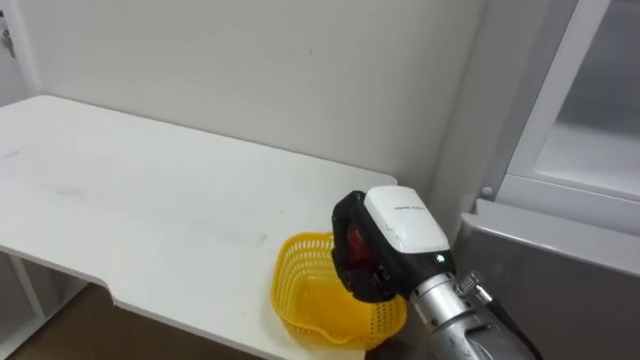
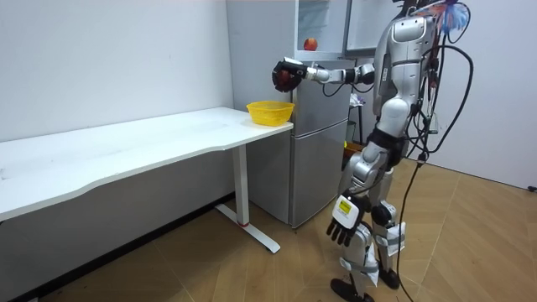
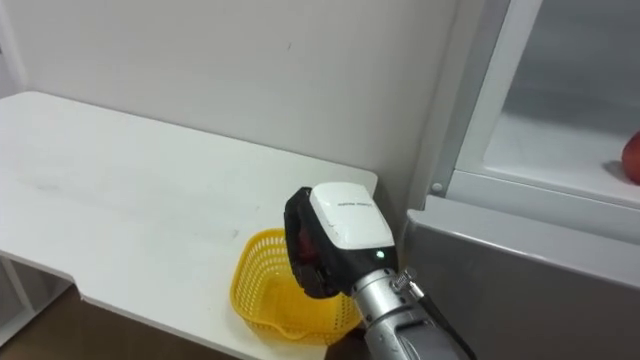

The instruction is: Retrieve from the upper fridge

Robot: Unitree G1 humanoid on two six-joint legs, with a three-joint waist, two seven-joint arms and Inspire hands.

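Your right hand (image 1: pixel 397 224) is clenched round a red apple (image 1: pixel 357 244), which sits inside its curled fingers. Directly below the hand a yellow basket (image 1: pixel 300 292) stands on the corner of the white table (image 1: pixel 150 190). The fridge (image 1: pixel 560 262) is to the hand's right, with a second apple (image 3: pixel 633 158) on its upper shelf. Your left hand (image 2: pixel 344 223) hangs relaxed at your side.

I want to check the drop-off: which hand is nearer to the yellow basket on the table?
Right. The right hand, closed on a red fruit, hovers just above the basket; the left hand hangs low by the robot's leg, away from the table.
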